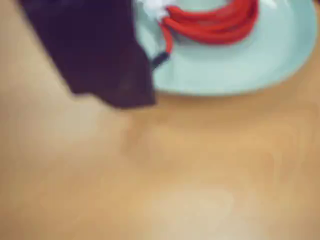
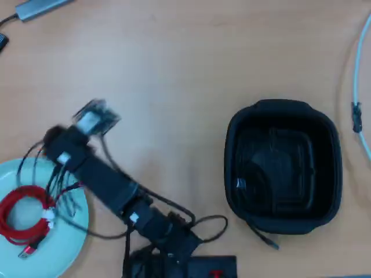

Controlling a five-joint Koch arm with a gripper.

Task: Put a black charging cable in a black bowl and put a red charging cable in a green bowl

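The red charging cable [image 2: 23, 217] lies coiled with its white tie in the green bowl [image 2: 69, 237] at the lower left of the overhead view. The wrist view shows this red charging cable [image 1: 215, 22] in the green bowl [image 1: 240, 65] at top right, blurred. The black charging cable [image 2: 272, 168] lies inside the black bowl [image 2: 282, 113] on the right, one end hanging over the near rim. My gripper [image 2: 93, 119] hovers just above the green bowl's upper edge, blurred. A single dark jaw shows in the wrist view, so the gripper [image 1: 95, 55] cannot be read as open or shut.
My arm [image 2: 110, 182] runs from its base [image 2: 174, 255] at the bottom centre up to the left, trailing thin black wires over the dish. A grey device [image 2: 40, 7] lies at the top left and a pale cable [image 2: 356, 87] along the right edge.
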